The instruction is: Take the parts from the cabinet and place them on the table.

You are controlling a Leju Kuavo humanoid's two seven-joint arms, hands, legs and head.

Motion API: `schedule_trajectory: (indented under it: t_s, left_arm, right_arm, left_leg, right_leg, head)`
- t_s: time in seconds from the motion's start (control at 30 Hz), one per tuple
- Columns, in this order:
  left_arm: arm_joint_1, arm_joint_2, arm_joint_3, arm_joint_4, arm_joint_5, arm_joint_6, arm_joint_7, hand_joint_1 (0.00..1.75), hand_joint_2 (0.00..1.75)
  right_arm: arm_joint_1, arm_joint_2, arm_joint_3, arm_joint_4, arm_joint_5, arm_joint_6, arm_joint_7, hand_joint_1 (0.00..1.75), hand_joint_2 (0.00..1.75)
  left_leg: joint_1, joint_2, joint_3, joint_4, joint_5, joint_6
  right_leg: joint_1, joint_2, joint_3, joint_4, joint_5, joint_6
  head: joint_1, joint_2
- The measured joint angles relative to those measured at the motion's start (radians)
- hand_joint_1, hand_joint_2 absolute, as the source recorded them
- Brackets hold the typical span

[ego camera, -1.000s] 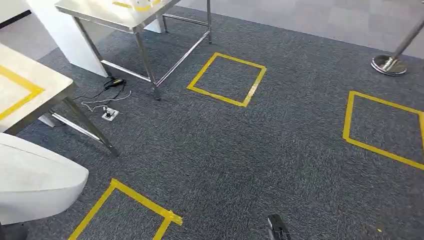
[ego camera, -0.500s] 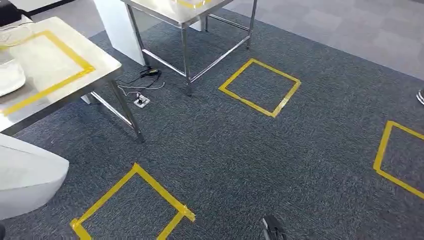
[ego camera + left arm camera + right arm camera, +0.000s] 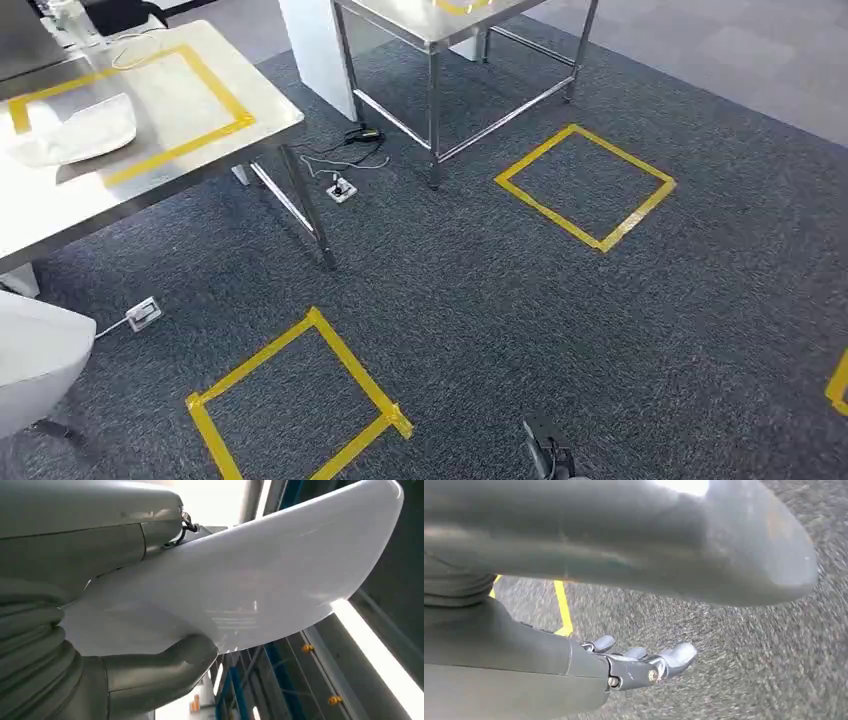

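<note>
The left hand point(image 3: 90, 645) grips a large smooth white moulded part point(image 3: 260, 575), its thick grey thumb point(image 3: 165, 667) pressed against one face of the curved shell and the rest of the hand on the opposite face. In the head view the same white part point(image 3: 30, 365) bulges in at the left edge, carried low above the carpet. The right hand point(image 3: 624, 665) hangs over the grey carpet point(image 3: 560, 320) with its fingers point(image 3: 676, 655) stretched out and apart, nothing in them; its dark tip seems to be what pokes in at the bottom of the head view point(image 3: 548, 458), though that patch is small and hard to make out. Yellow tape squares point(image 3: 300, 400) mark the floor, one just ahead of the hands and another further off. To the left stands a steel table point(image 3: 230, 150) with a yellow tape rectangle on its top; a white, crumpled-looking item point(image 3: 75, 132) lies inside that rectangle. A second steel table point(image 3: 420, 25) stands beyond, with a cable and a floor socket point(image 3: 342, 188) between them.
</note>
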Motion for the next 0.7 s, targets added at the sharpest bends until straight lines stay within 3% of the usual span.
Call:
schedule_trajectory:
  t_s: [0.03, 0.1, 0.13, 0.17, 0.2, 0.3, 0.33, 0.37, 0.4, 0.43, 0.47, 0.5, 0.53, 0.57, 0.6, 0.63, 0.67, 0.7]
  left_arm:
    - [0.004, -0.002, 0.0, 0.0, -0.003, 0.0, 0.0, 1.75, 1.75]
    - [0.007, -0.006, 0.0, -0.001, -0.011, -0.002, 0.0, 1.75, 1.75]
    - [0.008, -0.008, 0.0, -0.002, -0.013, -0.003, 0.0, 1.75, 1.75]
    - [0.007, -0.01, 0.0, -0.001, -0.013, -0.005, 0.0, 1.75, 1.75]
    - [0.007, -0.013, 0.0, 0.001, -0.013, -0.008, 0.001, 1.75, 1.75]
    - [0.007, -0.013, 0.0, 0.016, -0.001, -0.008, 0.001, 1.75, 1.75]
    - [0.007, -0.013, 0.0, 0.019, 0.0, -0.008, 0.001, 1.75, 1.75]
    - [0.004, -0.014, 0.0, 0.023, 0.002, -0.008, 0.0, 1.75, 1.75]
    - [0.001, -0.014, 0.0, 0.026, 0.002, -0.008, 0.001, 1.75, 1.75]
    - [0.0, -0.014, 0.0, 0.032, 0.002, -0.002, 0.001, 1.75, 1.75]
    - [0.002, -0.014, 0.0, 0.037, 0.002, 0.002, 0.001, 1.75, 1.75]
    - [0.004, -0.014, 0.0, 0.044, 0.005, 0.006, 0.001, 1.75, 1.75]
    - [0.006, -0.013, 0.0, 0.05, 0.014, 0.011, 0.001, 1.75, 1.75]
    - [0.008, -0.012, 0.002, 0.056, 0.023, 0.015, 0.001, 1.75, 1.75]
    - [0.011, -0.011, 0.006, 0.061, 0.031, 0.021, 0.001, 1.75, 1.75]
    - [0.014, -0.011, 0.008, 0.064, 0.039, 0.023, 0.001, 1.75, 1.75]
    - [0.021, -0.01, 0.009, 0.065, 0.045, 0.026, 0.0, 1.75, 1.75]
    - [0.026, -0.007, 0.01, 0.066, 0.051, 0.029, 0.001, 1.75, 1.75]
  right_arm:
    - [-0.001, 0.0, 0.005, 0.0, 0.005, 0.003, 0.0, 0.0, 0.0]
    - [-0.005, 0.003, 0.016, 0.0, 0.012, 0.008, 0.0, 0.0, 0.0]
    - [-0.006, 0.006, 0.018, 0.0, 0.012, 0.008, -0.003, 0.0, 0.0]
    - [-0.006, 0.006, 0.02, 0.0, 0.013, 0.009, -0.005, 0.0, 0.0]
    - [-0.007, 0.008, 0.023, 0.0, 0.013, 0.008, -0.007, 0.0, 0.0]
    - [-0.012, 0.013, 0.032, 0.0, 0.019, 0.006, -0.006, 0.0, 0.0]
    - [-0.014, 0.014, 0.034, 0.0, 0.019, 0.004, -0.003, 0.0, 0.0]
    - [-0.014, 0.014, 0.035, 0.0, 0.02, 0.002, -0.001, 0.0, 0.0]
    - [-0.014, 0.015, 0.036, 0.0, 0.02, 0.002, 0.003, 0.0, 0.0]
    - [-0.011, 0.016, 0.038, 0.0, 0.022, 0.003, 0.013, 0.0, 0.0]
    - [-0.007, 0.016, 0.039, 0.0, 0.024, 0.005, 0.015, 0.0, 0.0]
    - [-0.003, 0.016, 0.039, 0.0, 0.026, 0.005, 0.017, 0.0, 0.0]
    - [-0.001, 0.016, 0.039, 0.0, 0.03, 0.005, 0.019, 0.0, 0.0]
    - [0.0, 0.016, 0.039, 0.0, 0.031, 0.005, 0.021, 0.0, 0.0]
    - [-0.001, 0.016, 0.039, 0.0, 0.033, 0.005, 0.024, 0.0, 0.0]
    - [-0.001, 0.016, 0.039, 0.0, 0.034, 0.004, 0.025, 0.0, 0.0]
    - [0.0, 0.015, 0.04, 0.0, 0.036, 0.005, 0.025, 0.0, 0.0]
    - [0.0, 0.016, 0.04, 0.0, 0.037, 0.006, 0.025, 0.0, 0.0]
  left_leg:
    - [0.0, 0.003, 0.013, -0.017, 0.02, 0.0]
    - [0.0, 0.021, 0.09, -0.154, 0.092, 0.004]
    - [-0.003, 0.065, 0.143, -0.245, 0.126, 0.01]
    - [-0.018, 0.125, 0.162, -0.286, 0.106, 0.017]
    - [-0.015, 0.105, 0.164, -0.289, 0.113, 0.032]
    - [-0.018, 0.061, 0.148, -0.291, 0.116, 0.046]
    - [-0.007, 0.047, 0.163, -0.3, 0.122, 0.055]
    - [-0.005, 0.035, 0.163, -0.301, 0.124, 0.059]
    - [-0.003, 0.023, 0.16, -0.3, 0.127, 0.064]
    - [-0.003, 0.009, 0.157, -0.3, 0.128, 0.067]
    - [-0.004, -0.009, 0.155, -0.299, 0.129, 0.067]
    - [-0.004, -0.026, 0.153, -0.297, 0.129, 0.067]
    - [-0.004, -0.042, 0.153, -0.295, 0.129, 0.067]
    - [-0.004, -0.059, 0.154, -0.294, 0.128, 0.067]
    - [-0.003, -0.074, 0.154, -0.292, 0.128, 0.065]
    - [-0.003, -0.088, 0.155, -0.29, 0.127, 0.062]
    - [-0.002, -0.097, 0.151, -0.289, 0.127, 0.057]
    - [-0.006, -0.112, 0.146, -0.284, 0.126, 0.049]
  right_leg:
    - [0.0, -0.015, 0.001, 0.0, -0.001, 0.0]
    - [0.0, -0.04, 0.006, 0.0, -0.005, 0.005]
    - [0.001, -0.051, 0.011, 0.0, -0.008, 0.009]
    - [0.008, -0.062, 0.014, 0.001, -0.012, 0.015]
    - [0.011, -0.071, 0.014, 0.002, -0.015, 0.022]
    - [0.013, -0.112, 0.027, -0.004, -0.017, 0.033]
    - [0.009, -0.097, 0.027, 0.001, -0.027, 0.045]
    - [0.006, -0.018, 0.016, 0.035, -0.049, 0.052]
    - [0.005, 0.024, -0.016, 0.098, -0.083, 0.053]
    - [0.003, 0.043, -0.06, 0.183, -0.121, 0.054]
    - [0.003, 0.048, -0.102, 0.262, -0.147, 0.055]
    - [0.004, 0.049, -0.13, 0.306, -0.151, 0.054]
    - [0.004, 0.05, -0.135, 0.303, -0.13, 0.053]
    - [0.003, 0.053, -0.118, 0.254, -0.089, 0.05]
    - [0.002, 0.059, -0.084, 0.169, -0.037, 0.047]
    - [0.001, 0.081, -0.042, 0.073, 0.009, 0.044]
    - [-0.004, 0.136, -0.02, 0.018, 0.008, 0.038]
    - [-0.001, 0.129, -0.017, 0.005, 0.008, 0.043]
  head:
    - [0.0, 0.0]
    - [0.0, 0.0]
    - [0.0, 0.0]
    - [0.0, 0.0]
    - [0.002, 0.0]
    - [0.001, 0.0]
    - [0.003, 0.0]
    - [0.004, 0.0]
    - [0.007, 0.0]
    - [0.008, 0.0]
    - [0.008, 0.0]
    - [0.008, 0.0]
    - [0.008, 0.0]
    - [0.008, 0.0]
    - [0.008, 0.0]
    - [0.008, 0.0]
    - [0.008, 0.0]
    - [0.008, 0.0]
